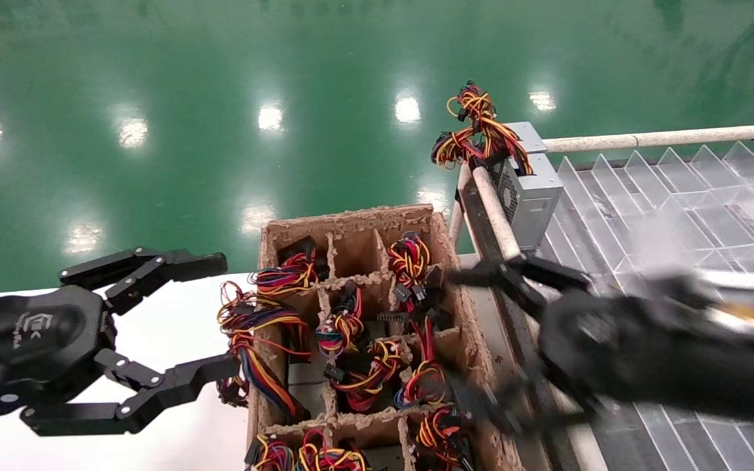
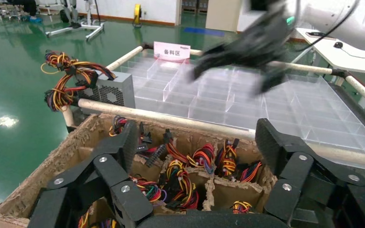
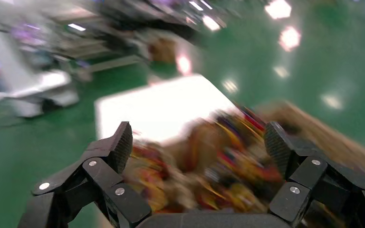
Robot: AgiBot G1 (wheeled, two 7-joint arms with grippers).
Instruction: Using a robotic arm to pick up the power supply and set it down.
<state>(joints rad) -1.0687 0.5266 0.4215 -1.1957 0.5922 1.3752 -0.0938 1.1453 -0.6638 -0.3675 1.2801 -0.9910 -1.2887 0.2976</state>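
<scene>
The power supply (image 1: 529, 190) sits on the corner of the clear divider tray (image 1: 678, 209), beyond and above my right gripper (image 1: 482, 340), its wire bunch (image 1: 475, 127) spilling over the rail. I judge that one placed, and the step in hand is reaching for another. The cardboard crate (image 1: 357, 226) lies below the right gripper, whose fingers are spread and empty. Next I must descend squarely over one compartment. My left gripper (image 1: 213, 320) hovers spread beside the crate, over the white surface (image 1: 174, 340).

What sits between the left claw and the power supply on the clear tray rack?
In the head view, the cardboard divider box full of wire bundles lies between the open left claw and the power supply; the rack's padded rail follows.
</scene>
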